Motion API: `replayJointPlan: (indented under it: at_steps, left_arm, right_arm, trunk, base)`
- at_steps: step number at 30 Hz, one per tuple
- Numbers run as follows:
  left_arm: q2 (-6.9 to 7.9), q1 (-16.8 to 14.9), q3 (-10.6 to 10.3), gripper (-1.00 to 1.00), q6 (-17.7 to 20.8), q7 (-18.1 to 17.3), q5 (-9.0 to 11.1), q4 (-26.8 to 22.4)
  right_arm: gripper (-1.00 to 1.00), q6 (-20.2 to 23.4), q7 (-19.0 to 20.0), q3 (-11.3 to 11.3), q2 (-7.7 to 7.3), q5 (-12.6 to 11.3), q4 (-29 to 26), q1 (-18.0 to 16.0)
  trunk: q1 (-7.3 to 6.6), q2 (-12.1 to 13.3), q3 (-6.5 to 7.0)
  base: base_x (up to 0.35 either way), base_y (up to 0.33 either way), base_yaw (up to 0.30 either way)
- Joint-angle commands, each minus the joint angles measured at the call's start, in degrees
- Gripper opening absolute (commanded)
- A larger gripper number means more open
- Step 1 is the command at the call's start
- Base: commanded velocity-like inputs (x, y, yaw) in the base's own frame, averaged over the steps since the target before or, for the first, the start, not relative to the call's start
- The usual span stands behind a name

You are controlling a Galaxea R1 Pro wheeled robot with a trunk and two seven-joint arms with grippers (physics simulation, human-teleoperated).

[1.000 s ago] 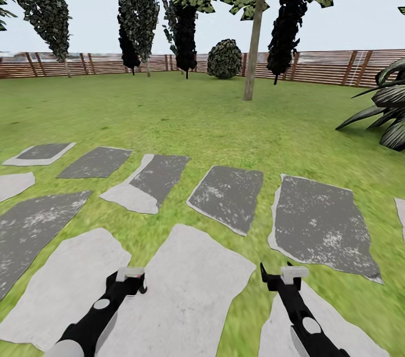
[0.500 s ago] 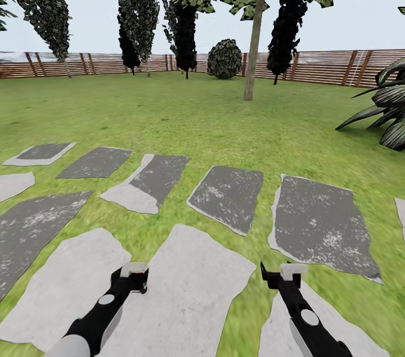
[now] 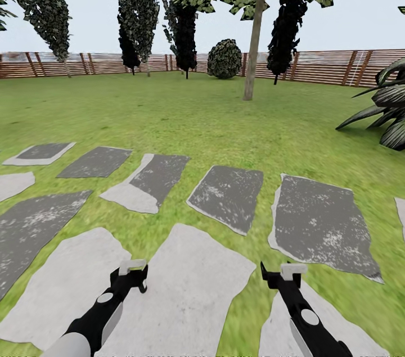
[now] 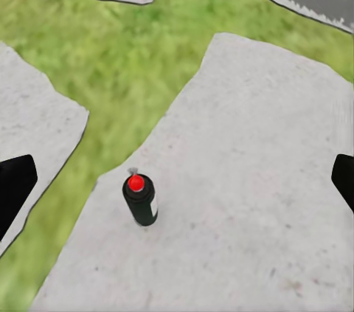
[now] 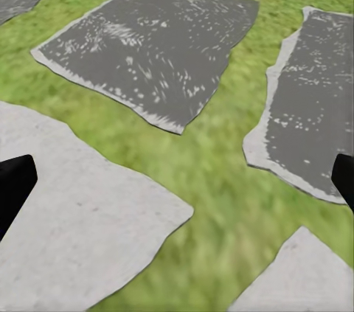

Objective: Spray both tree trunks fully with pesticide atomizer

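- Grey stepping stones (image 3: 191,284) lie nearest, set in the green grass floor (image 3: 185,121).
- Left gripper (image 3: 133,271) hangs over a pale slab, fingers spread wide, holding nothing — the pesticide atomizer (image 4: 140,200), a dark bottle with a red cap, stands upright on that slab below it.
- Right gripper (image 3: 286,274) is also wide apart and empty.
- Farther off, a tree trunk (image 3: 253,53) leans slightly — brown slat fence (image 3: 332,67) behind.

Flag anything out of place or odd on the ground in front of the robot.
One thing: a small dark bottle with a red cap stands upright on a pale stone slab, not on the grass. It sits between the left claw's open fingers, untouched. Nothing looks spilled or damaged.
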Motion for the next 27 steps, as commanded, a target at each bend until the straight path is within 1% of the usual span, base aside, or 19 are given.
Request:
replayJointPlan:
  at_steps: [1,7,27]
  left_arm:
    - [0.0,0.0,0.04,1.0,0.01,0.01,0.05,0.0]
    - [-0.08,0.0,0.19,1.0,0.06,0.02,0.17,-0.01]
    - [-0.01,-0.09,0.28,1.0,0.11,0.02,0.18,-0.1]
  right_arm:
    - [1.0,0.0,0.0,0.0,0.0,0.0,0.0,0.0]
    - [1.0,0.0,0.0,-0.01,0.0,-0.01,0.04,0.0]
    - [1.0,0.0,0.0,0.02,0.0,0.05,0.13,0.0]
  trunk:
    - [0.23,-0.42,-0.18]
    - [1.54,-2.82,-1.44]
    - [5.94,-10.85,-6.77]
  base:
    - [0.0,0.0,0.0]
    - [0.0,0.0,0.0]
    - [0.0,0.0,0.0]
